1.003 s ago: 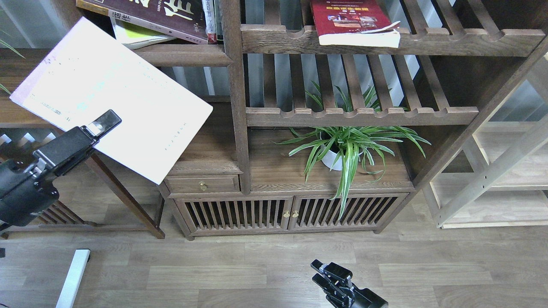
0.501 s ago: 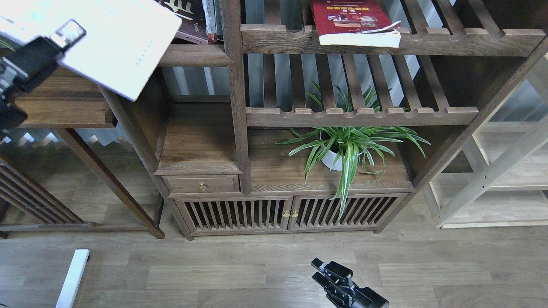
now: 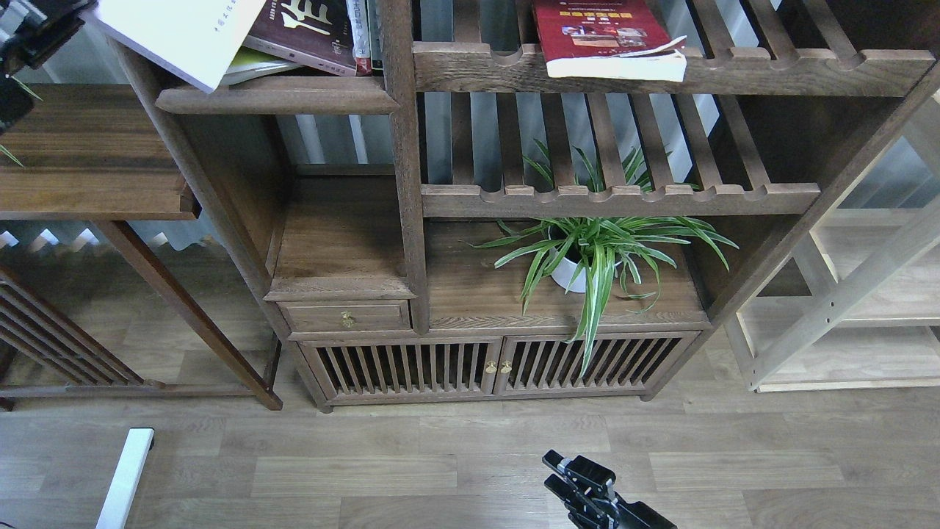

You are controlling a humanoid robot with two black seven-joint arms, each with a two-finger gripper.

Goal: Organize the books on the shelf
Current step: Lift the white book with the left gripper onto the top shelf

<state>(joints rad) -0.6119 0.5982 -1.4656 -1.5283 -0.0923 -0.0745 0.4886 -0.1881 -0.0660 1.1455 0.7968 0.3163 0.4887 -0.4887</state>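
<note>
Head view: the left arm reaches to the top left corner of the frame, where only a dark part of its left pincer point(image 3: 33, 26) shows against the edge; whether it is spread or pinching the pale book point(image 3: 180, 33) cannot be told, as the fingers are cut off. That pale book hangs tilted, its lower corner over the left end of the shelf point(image 3: 279, 95), reaching past the moulded front edge. The right arm sits low at the bottom edge above the floor, its right pincer point(image 3: 576, 477) pointing up-left; the two fingers look close together, but the view is too small and dark to tell its state.

Counted: three books lie flat and one hangs tilted. The pale one, a yellow-green book point(image 3: 253, 62) peeking out on the shelf, and a dark maroon book point(image 3: 312, 29) with large pale characters lying on top of it share the left bay; several narrow upright spines stand at that shelf's right end. One red book point(image 3: 602, 37) lies on the upper slatted rack point(image 3: 661, 70), overhanging its notched front rail. One potted plant point(image 3: 587, 257) stands on the cabinet top.
</note>
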